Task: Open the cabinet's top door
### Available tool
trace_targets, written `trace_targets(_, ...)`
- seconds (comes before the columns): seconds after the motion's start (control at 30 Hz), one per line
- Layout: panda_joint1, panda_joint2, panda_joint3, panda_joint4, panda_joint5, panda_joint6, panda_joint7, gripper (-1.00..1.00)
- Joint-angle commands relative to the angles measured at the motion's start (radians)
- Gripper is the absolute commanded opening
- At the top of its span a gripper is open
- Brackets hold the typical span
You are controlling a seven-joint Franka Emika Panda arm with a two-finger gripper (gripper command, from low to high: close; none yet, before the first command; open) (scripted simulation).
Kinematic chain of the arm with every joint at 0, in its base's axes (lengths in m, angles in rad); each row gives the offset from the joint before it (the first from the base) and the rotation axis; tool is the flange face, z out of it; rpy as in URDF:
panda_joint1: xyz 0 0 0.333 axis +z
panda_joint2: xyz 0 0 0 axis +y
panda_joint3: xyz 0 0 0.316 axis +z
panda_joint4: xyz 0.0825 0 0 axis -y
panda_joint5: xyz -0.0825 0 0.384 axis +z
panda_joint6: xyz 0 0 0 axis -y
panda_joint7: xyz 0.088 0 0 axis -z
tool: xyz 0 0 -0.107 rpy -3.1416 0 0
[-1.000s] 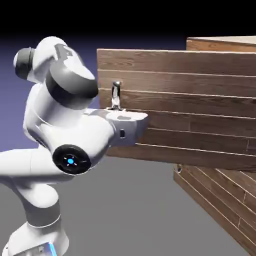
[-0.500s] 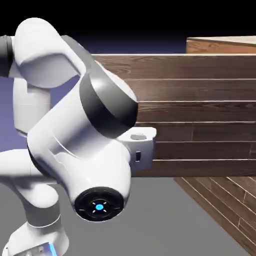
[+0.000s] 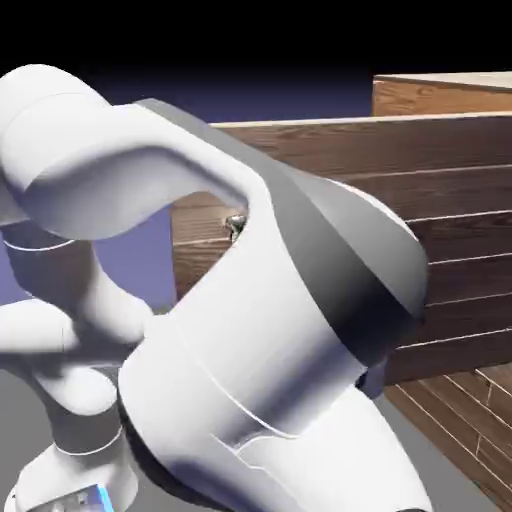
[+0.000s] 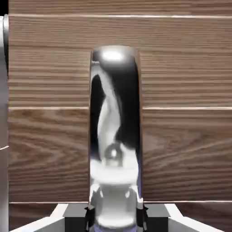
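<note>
The cabinet [image 3: 440, 95] fills the right of the exterior view, and its top door [image 3: 450, 220] stands swung out across mid-frame, already partly open. The white arm [image 3: 270, 340] blocks most of the foreground. In the hand view the shiny handle [image 4: 115, 131] runs upright through the centre, with the gripper [image 4: 115, 215] pinched tight on its lower end. To widen the opening well, I judge the pull should follow the door's arc, keeping the handle centred between the fingers.

So the cabinet [image 3: 440, 95] was a big box of brown planks, and its top door [image 3: 450, 240] stood swung well out from the front, shiny silver metal handle [image 4: 115, 131] upright near its free edge.
</note>
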Motion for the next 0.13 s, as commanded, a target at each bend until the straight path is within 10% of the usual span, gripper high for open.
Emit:
trace_targets(0.0, 0.007, 0.029, 0.002, 0.036, -0.003, -0.01, 0.013, -1.0)
trace_targets(0.1, 0.033, 0.113, 0.009, 0.145, -0.007, -0.043, 0.055, -1.0)
